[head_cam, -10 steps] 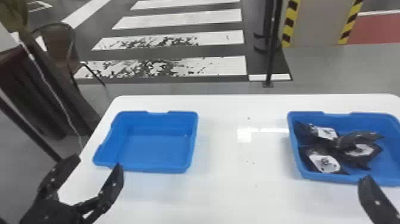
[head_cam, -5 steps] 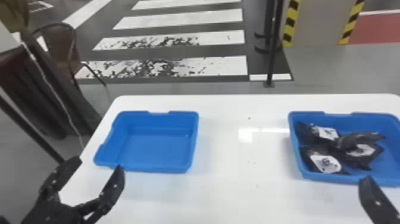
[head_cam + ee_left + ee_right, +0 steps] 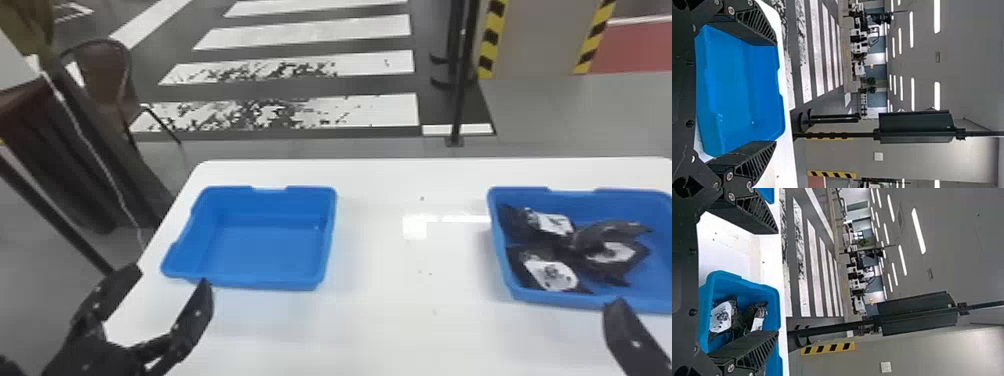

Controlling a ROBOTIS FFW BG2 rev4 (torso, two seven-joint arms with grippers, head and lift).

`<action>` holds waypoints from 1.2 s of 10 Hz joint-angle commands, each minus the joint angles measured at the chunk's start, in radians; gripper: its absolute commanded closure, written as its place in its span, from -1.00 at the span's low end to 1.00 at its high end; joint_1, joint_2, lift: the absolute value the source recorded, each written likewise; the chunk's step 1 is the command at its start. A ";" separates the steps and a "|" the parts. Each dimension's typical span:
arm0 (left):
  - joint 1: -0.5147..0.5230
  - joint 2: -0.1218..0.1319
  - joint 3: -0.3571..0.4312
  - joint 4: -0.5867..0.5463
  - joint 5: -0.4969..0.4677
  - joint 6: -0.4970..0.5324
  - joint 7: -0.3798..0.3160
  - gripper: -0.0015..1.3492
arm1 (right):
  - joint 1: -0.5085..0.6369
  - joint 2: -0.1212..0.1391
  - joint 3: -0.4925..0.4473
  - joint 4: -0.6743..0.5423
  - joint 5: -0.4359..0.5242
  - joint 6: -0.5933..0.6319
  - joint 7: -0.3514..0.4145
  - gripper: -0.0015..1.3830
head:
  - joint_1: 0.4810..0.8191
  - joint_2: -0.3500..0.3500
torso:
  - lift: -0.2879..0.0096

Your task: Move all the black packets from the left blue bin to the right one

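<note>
As packets (image 3: pixel 550 275) are lying in bin (image 3: pixel 575 300) near tabletop's (image 3: pixel 380 310) right edge, transfer is apparently ending.
Left gripper (image 3: pixel 169 280), right gripper (image 3: pixel 777 282): gaping wide; next, staying put.

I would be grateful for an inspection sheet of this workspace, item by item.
Surface: white table, bright reflection on it.
Left bin: blue, nothing seen inside.
Right bin: blue, holding several black packets.
Clutter: small dark specks on the table.
Left end effector: open, holding nothing.
Right end effector: open, holding nothing.
Cables: pale cord hanging beyond the table's left side.
Surroundings: brown chair, black post, striped floor.
</note>
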 commanded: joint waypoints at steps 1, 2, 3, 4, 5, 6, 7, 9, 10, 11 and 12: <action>0.002 -0.003 0.001 0.001 0.000 0.003 0.000 -0.77 | 0.000 -0.001 0.001 0.001 -0.002 0.000 0.000 -0.83 | 0.27 0.51 | -0.01; 0.002 -0.003 0.001 0.001 0.000 0.003 0.000 -0.77 | 0.000 -0.001 0.001 0.003 -0.004 0.000 0.000 -0.83 | 0.27 0.52 | -0.01; 0.002 -0.003 0.001 0.001 0.000 0.003 0.000 -0.77 | 0.000 -0.002 0.001 0.006 -0.008 0.000 0.000 -0.83 | 0.27 0.52 | -0.01; 0.002 -0.003 0.001 -0.002 0.000 0.003 0.000 -0.77 | 0.000 -0.002 0.003 0.006 -0.008 0.000 0.000 -0.83 | 0.27 0.52 | -0.01; 0.004 -0.003 0.003 0.001 0.000 0.003 0.000 -0.77 | 0.000 -0.002 0.003 0.006 -0.010 0.000 0.000 -0.83 | 0.27 0.52 | -0.01; 0.004 -0.003 0.003 0.001 0.000 0.001 0.000 -0.77 | 0.000 -0.002 0.003 0.006 -0.014 0.000 0.000 -0.83 | 0.27 0.52 | -0.01; 0.004 -0.003 0.003 0.001 0.000 0.003 0.000 -0.77 | 0.000 -0.002 0.003 0.008 -0.014 0.000 0.000 -0.83 | 0.27 0.52 | -0.01; 0.004 -0.003 0.003 0.001 0.000 0.003 0.000 -0.77 | 0.000 -0.002 0.005 0.011 -0.020 0.000 0.000 -0.83 | 0.27 0.52 | -0.01; 0.004 -0.003 0.003 0.001 0.000 0.006 0.000 -0.77 | 0.000 -0.002 0.005 0.013 -0.024 0.000 0.000 -0.83 | 0.27 0.52 | -0.01; 0.004 -0.003 0.005 0.001 0.000 0.006 0.000 -0.77 | 0.000 -0.002 0.007 0.015 -0.028 0.000 0.000 -0.83 | 0.27 0.53 | -0.01; 0.007 -0.003 0.005 0.001 0.000 0.006 0.000 -0.77 | 0.000 -0.002 0.007 0.015 -0.030 0.000 0.000 -0.83 | 0.27 0.53 | -0.01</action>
